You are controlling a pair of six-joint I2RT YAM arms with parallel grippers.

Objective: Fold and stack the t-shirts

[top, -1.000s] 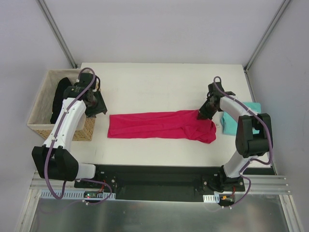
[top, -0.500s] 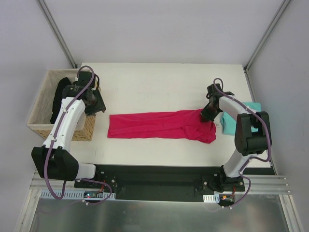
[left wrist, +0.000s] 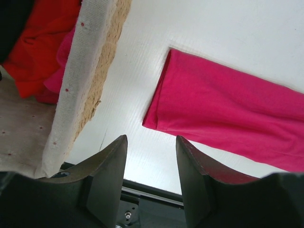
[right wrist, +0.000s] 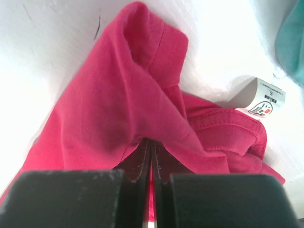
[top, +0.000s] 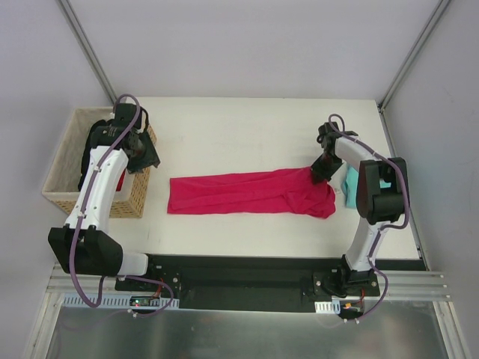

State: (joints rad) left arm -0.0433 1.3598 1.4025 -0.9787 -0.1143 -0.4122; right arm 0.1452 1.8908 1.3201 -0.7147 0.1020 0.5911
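Magenta t-shirt (top: 247,193) lying stretched across the desk (top: 247,127), right pincer (right wrist: 151,147) clenching its bunched end beside the teal t-shirt (top: 350,191), white label (right wrist: 261,97) showing only from right wrist, left pincer (left wrist: 151,142) hanging released at the wicker basket (top: 60,196) rim.

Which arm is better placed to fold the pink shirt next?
Right. The right arm has its jaws shut on the pink shirt; the left arm hangs open-jawed by the basket, off the cloth.

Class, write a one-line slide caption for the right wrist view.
Right gripper pinching a raised fold of the pink t-shirt; white neck label and teal t-shirt behind.
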